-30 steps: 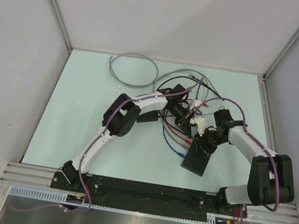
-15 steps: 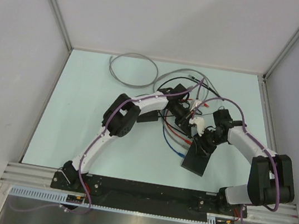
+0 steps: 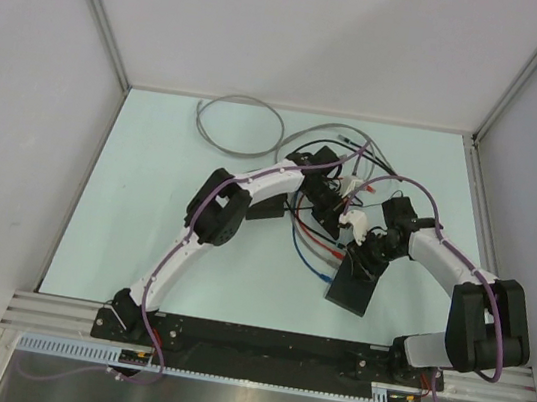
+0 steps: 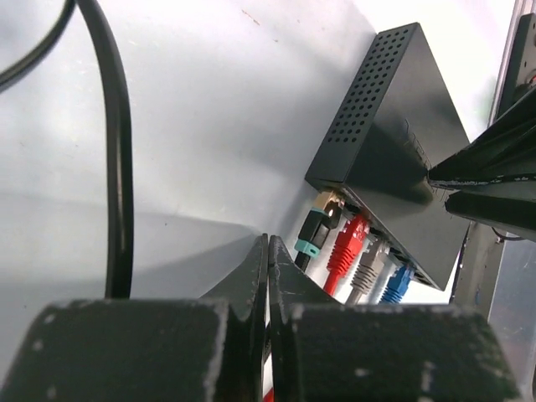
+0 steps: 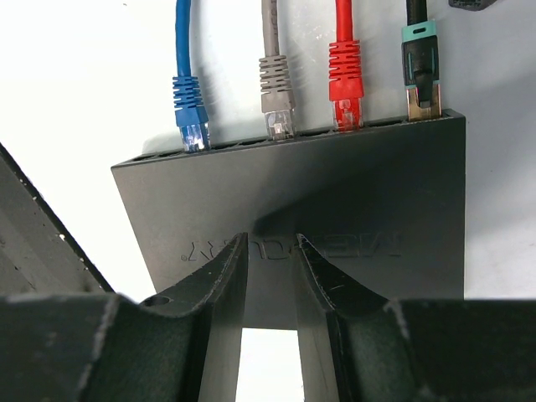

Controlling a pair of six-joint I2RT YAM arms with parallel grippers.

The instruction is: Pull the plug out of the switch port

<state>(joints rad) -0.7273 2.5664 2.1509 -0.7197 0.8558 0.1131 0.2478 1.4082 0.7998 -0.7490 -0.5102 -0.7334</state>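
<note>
The switch (image 3: 351, 292) is a flat black box lying near the table's middle. Its port edge holds a blue plug (image 5: 188, 105), a grey plug (image 5: 276, 92), a red plug (image 5: 345, 79) and a black plug with a teal band (image 5: 420, 71). My right gripper (image 5: 270, 243) is open, its tips over the switch's top face (image 5: 377, 193). My left gripper (image 4: 268, 241) is shut and empty, its tips just short of the black plug (image 4: 318, 226), beside the red (image 4: 347, 247), grey (image 4: 368, 268) and blue (image 4: 398, 283) plugs.
A grey cable loop (image 3: 240, 121) lies at the back. A small black brick (image 3: 265, 211) sits left of the left gripper (image 3: 338, 224). Red and blue cables (image 3: 310, 258) trail from the switch. A thick black cord (image 4: 117, 151) runs by the left gripper.
My left wrist has shifted slightly toward the far side. The right arm and the switch have barely moved.
</note>
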